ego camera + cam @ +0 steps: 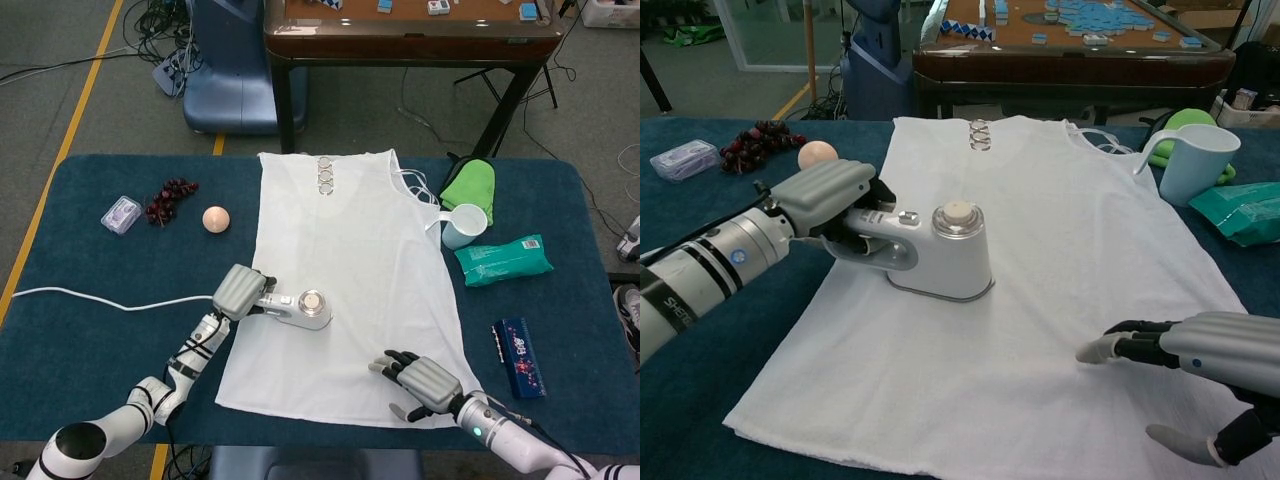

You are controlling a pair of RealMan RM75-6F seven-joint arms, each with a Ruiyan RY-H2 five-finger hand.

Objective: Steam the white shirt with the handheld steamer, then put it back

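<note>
Steamer (945, 255) gripped in left robot hand (830, 205) atop shirt (1040, 230).

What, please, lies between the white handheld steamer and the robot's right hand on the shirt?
Only bare white shirt fabric lies between the white handheld steamer and the right hand; the chest view shows it clearly, and the head view agrees.

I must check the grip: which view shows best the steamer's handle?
The chest view: the left hand wraps the steamer handle, seen close. The head view shows them small, from above.
</note>
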